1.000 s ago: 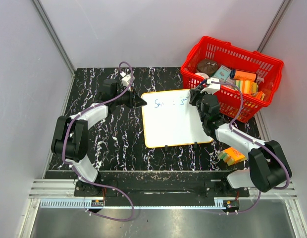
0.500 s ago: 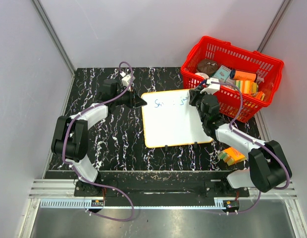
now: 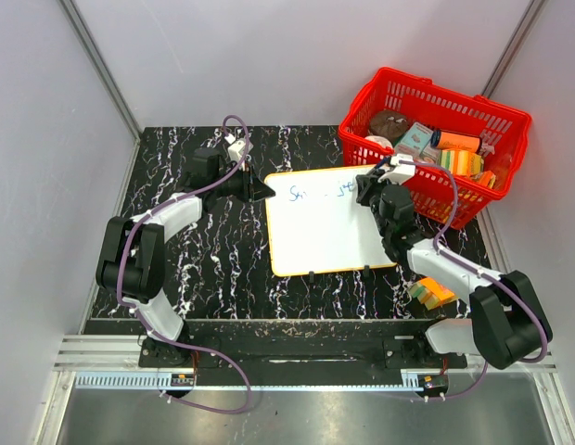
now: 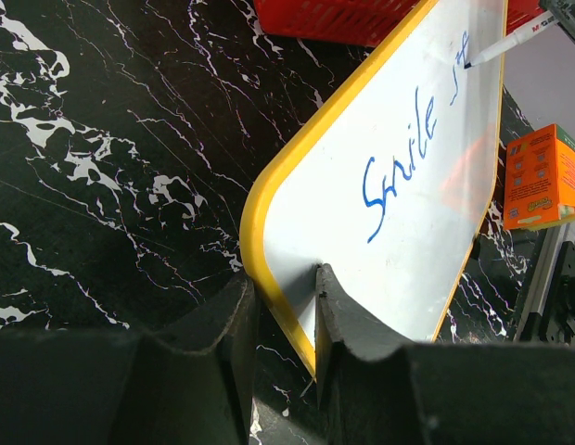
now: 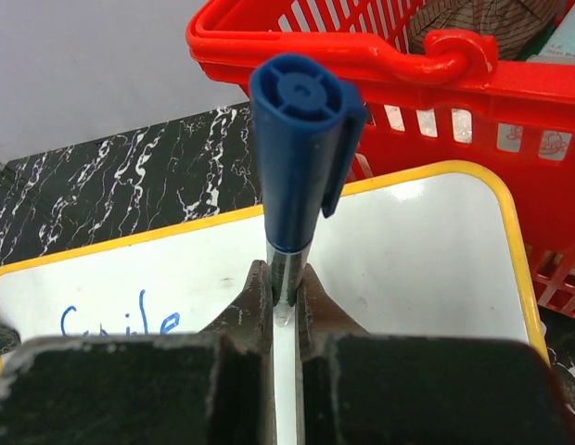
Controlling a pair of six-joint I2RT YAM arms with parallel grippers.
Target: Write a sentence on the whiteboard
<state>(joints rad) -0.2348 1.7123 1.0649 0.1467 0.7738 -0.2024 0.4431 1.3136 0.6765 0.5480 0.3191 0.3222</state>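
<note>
Marker (image 5: 301, 139) tip on whiteboard (image 3: 325, 236) beside sentence (image 4: 408, 153)

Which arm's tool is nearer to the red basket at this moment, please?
Right. The right tool, shut on the marker, is over the whiteboard's far right corner, just beside the basket; the left tool clamps the whiteboard's left edge, across the board from it.
</note>
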